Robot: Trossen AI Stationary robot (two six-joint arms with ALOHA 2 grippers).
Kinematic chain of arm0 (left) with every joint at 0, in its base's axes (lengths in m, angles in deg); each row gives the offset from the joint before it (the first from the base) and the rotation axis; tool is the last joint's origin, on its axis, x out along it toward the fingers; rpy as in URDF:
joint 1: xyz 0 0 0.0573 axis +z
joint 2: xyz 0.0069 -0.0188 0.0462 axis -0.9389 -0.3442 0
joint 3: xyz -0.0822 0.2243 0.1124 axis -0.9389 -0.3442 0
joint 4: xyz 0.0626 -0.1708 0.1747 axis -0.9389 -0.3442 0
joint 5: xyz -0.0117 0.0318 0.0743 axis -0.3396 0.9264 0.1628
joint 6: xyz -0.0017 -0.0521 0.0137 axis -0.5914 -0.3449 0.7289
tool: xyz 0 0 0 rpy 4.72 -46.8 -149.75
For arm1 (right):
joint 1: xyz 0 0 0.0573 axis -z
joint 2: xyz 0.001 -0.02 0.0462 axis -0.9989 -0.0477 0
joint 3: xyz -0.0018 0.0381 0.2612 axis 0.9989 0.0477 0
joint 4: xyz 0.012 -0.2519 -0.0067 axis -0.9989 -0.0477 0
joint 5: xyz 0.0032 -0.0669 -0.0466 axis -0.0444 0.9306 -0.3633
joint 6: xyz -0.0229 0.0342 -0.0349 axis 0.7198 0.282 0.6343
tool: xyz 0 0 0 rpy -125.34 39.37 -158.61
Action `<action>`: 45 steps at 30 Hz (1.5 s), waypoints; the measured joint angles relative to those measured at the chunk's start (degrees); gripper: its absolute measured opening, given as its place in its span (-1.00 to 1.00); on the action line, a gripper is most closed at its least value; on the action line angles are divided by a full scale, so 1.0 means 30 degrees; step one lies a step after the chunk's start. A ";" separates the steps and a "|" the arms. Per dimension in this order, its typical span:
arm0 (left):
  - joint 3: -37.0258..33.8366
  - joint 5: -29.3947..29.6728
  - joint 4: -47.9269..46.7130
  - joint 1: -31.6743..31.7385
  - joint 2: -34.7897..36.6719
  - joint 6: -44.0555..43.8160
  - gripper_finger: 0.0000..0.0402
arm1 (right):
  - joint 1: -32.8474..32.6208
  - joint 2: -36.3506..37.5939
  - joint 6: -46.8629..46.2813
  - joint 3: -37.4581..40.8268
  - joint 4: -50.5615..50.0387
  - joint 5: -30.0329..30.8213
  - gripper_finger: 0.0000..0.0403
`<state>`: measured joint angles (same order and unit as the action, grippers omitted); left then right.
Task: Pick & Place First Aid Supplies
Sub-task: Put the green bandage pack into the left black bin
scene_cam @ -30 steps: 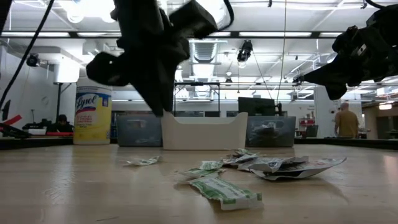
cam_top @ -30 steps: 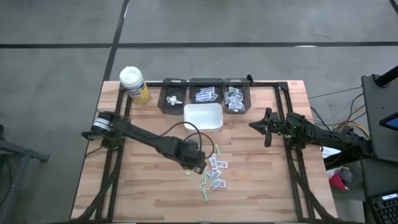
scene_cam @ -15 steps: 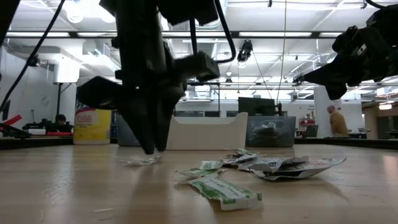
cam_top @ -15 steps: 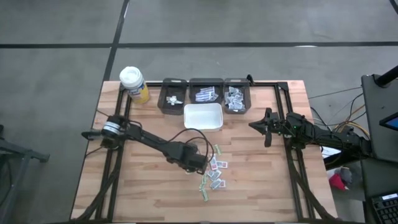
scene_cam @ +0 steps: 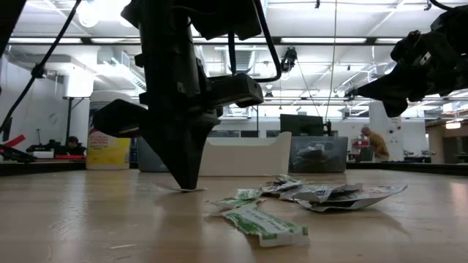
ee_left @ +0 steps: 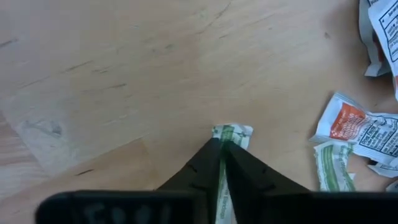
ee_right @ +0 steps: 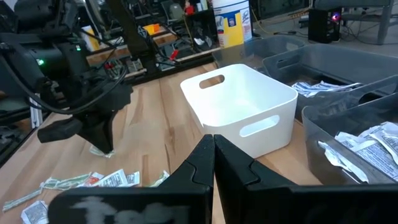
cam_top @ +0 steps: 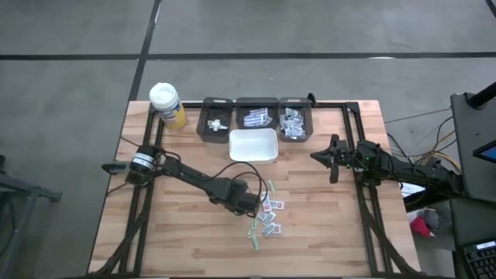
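Several first aid supplies, small white packets [cam_top: 268,215] with green, red or blue print, lie loose on the wooden table right of centre; they also show in the low view [scene_cam: 314,193]. My left gripper [cam_top: 248,209] [scene_cam: 187,184] [ee_left: 222,144] stands at the pile's left edge, pointing down, shut on one green-and-white packet [ee_left: 231,132]. My right gripper [cam_top: 333,160] [ee_right: 213,146] hangs shut and empty above the table's right side. My left gripper pinches the green-and-white packet between its two fingertips; the packet [ee_left: 235,132] sticks out on both sides of the fingers. The fingers come from above, pointing almost straight down. The packet lies on the table [scene_cam: 193,189].
Three dark bins [cam_top: 256,116] with sorted packets stand along the far edge, a white bin [cam_top: 253,145] just in front of them. A white-capped yellow bottle [cam_top: 167,105] stands at the far left corner. Bare wood lies left of and nearer than the pile.
My left gripper has come down from well above the table to the tabletop at the pile's left edge, rolling a little, and its fingertips have closed on the small packet lying there. The packet stays on the table.
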<state>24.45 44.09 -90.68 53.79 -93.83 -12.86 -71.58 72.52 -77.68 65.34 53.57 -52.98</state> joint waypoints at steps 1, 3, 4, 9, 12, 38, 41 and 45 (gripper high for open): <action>-0.0005 -0.0047 -0.0007 0.0000 -0.0070 0.0150 -0.85 | 0.0000 0.0000 0.0000 0.0000 -0.0007 0.0000 -0.96; -0.0012 -0.0052 -0.0014 -0.0006 -0.0143 0.0622 -0.95 | -0.0007 0.0007 0.0000 0.0000 0.0000 0.0000 -0.96; -0.0025 -0.0038 -0.0059 -0.0007 -0.0170 0.0740 -0.97 | 0.0000 0.0007 0.0000 0.0000 0.0000 0.0000 -0.96; -0.0027 0.0111 -0.0240 -0.0007 -0.0178 0.1372 -0.99 | -0.0006 0.0007 0.0094 -0.0006 0.0000 0.0000 -0.96; -0.0027 0.0242 -0.0307 -0.0007 -0.0038 0.1763 -0.99 | 0.0000 0.0007 0.0482 0.0000 0.0000 0.0000 -0.96; -0.0070 0.3228 -0.3279 0.0073 0.1335 0.2533 -0.94 | -0.0002 0.0007 0.0495 -0.0002 -0.0005 0.0000 -0.96; -0.0076 0.3244 -0.3299 0.0076 0.1479 0.2523 -0.86 | -0.0007 0.0007 0.0495 -0.0007 -0.0007 0.0000 -0.96; -0.0107 0.3270 -0.3322 0.0087 0.1858 0.2070 -0.75 | -0.0006 0.0004 0.0474 -0.0002 -0.0004 0.0000 -0.96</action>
<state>24.13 53.90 -100.64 54.05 -88.26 -6.64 -71.60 72.53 -76.26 65.34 53.56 -52.98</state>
